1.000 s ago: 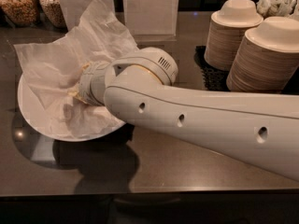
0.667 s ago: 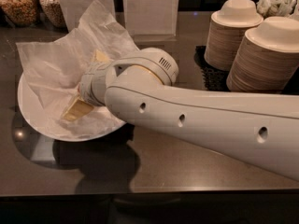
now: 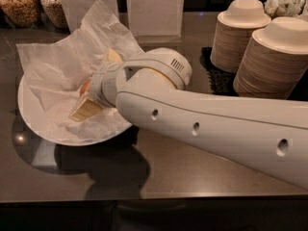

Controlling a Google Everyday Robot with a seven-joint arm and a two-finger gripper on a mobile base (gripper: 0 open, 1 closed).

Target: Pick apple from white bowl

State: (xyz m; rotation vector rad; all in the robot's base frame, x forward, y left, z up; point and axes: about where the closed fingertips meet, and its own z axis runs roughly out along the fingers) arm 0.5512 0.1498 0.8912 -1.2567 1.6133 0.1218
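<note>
The white bowl stands at the left on the dark counter, lined with crinkled white paper. My gripper reaches into it from the right on the thick white arm. Its two beige fingers stand on either side of the apple, wide open. Only a small red-orange sliver of the apple shows by the wrist; the arm hides the rest.
Two tall stacks of beige paper bowls stand at the right. White upright holders stand behind the bowl. Glass jars sit at the back left. The counter's front edge runs along the bottom.
The gripper has shifted a little to the right. Its fingers now show spread around the apple, which was hidden before.
</note>
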